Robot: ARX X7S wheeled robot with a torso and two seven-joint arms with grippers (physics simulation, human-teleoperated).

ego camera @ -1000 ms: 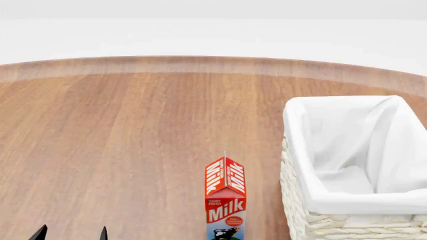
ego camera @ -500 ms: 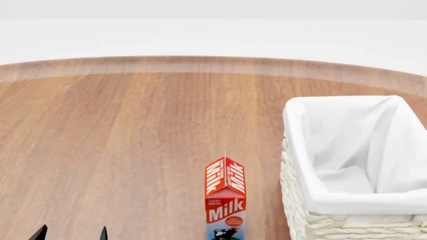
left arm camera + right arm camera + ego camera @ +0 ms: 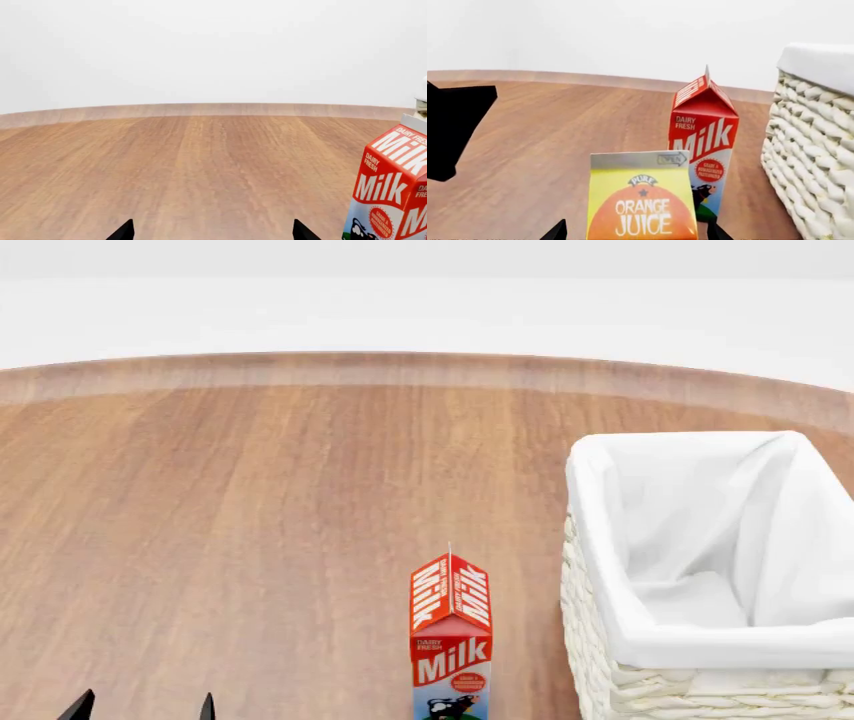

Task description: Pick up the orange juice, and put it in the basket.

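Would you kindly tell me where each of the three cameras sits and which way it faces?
Head view: high on the robot, looking down over the wooden table, the red-and-white milk carton and the cream wicker basket; left gripper tips show.
Left wrist view: low, level across the table; left gripper tips, milk carton.
Right wrist view: low, facing the yellow-orange orange juice carton; right gripper tips.
All share the milk carton.
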